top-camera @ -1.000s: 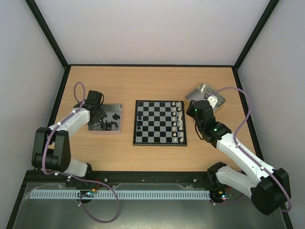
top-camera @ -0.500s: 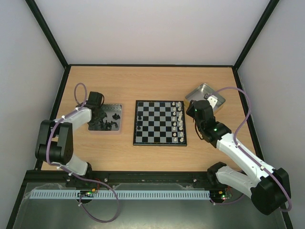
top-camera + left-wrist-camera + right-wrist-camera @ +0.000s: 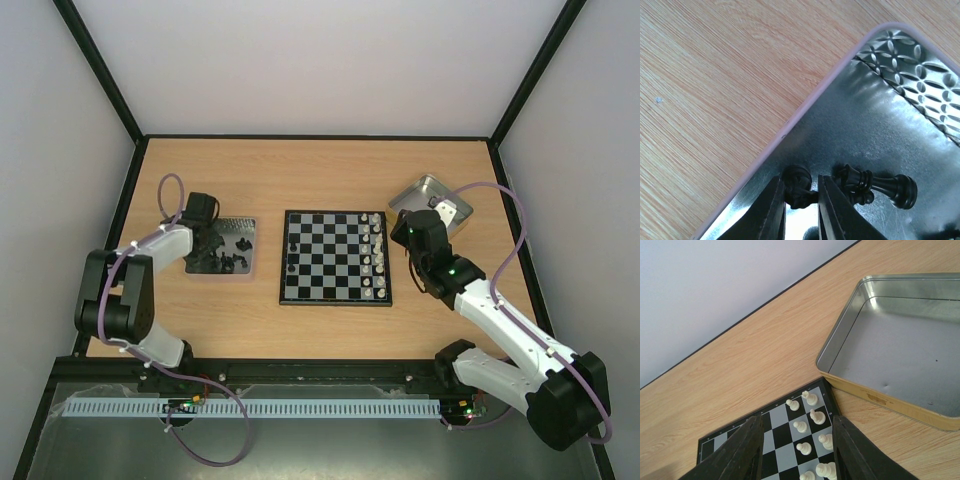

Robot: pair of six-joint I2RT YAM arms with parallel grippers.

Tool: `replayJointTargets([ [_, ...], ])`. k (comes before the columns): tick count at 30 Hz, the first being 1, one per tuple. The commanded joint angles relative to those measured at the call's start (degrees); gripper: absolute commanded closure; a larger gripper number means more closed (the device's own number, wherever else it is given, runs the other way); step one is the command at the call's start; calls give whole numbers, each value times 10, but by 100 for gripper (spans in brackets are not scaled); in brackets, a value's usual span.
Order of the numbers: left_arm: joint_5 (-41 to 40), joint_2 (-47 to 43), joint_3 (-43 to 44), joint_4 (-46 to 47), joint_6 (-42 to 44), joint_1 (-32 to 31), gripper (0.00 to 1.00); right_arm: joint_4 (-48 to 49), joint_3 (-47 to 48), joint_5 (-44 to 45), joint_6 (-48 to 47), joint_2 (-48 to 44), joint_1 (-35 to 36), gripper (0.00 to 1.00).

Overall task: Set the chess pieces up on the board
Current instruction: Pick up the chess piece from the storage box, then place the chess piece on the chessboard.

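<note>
Since a second ago the left arm has tucked its elbow in and dropped its head lower into the left tray [image 3: 865, 115]; the right arm hasn't budged. The left gripper [image 3: 801, 187] is narrowed down onto a small black piece [image 3: 797, 176] lying near the tray's corner. Both fingers look snug against it, so I read this as a pinch ready to lift. It's low and close to the rim because that's where the piece sits. A second black piece [image 3: 885, 185] lies on its side just beside it, untouched.

The right gripper [image 3: 797, 425] hangs over the board's right edge, fingers spread wide with nothing between them. I judge it parked, out of the left arm's way.

Counts:
- Two trays. The right tray [image 3: 900, 350] is bare.
- Eight pale pieces [image 3: 817, 416] in the right wrist view.
- At least four black pieces in the left wrist view. The top view shows more in that tray, too small to count.
- On the board [image 3: 330, 285] I make out two black ones [image 3: 292, 243] on the left file. Most of that side is not yet filled.
</note>
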Motion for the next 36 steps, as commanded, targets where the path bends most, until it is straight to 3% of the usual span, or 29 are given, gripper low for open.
replayJointTargets([
  [1,-7,-36,10,-40,12,-22,83,7,-4,10,3,-5,-1,62],
  [10,29,-97,58,-108,3,-127,81,8,-5,7,6,-5,-1,62],
  [16,96,-112,61,-112,-21,-209,80,8,-6,5,8,-6,-1,62],
  [23,116,-106,50,-101,-73,-285,80,10,-8,2,10,-4,-1,62],
  [30,108,-92,14,-27,-123,-358,80,12,-10,0,12,-3,-1,62],
  [36,93,-44,25,-21,-124,-389,80,11,-12,3,9,-4,-1,62],
])
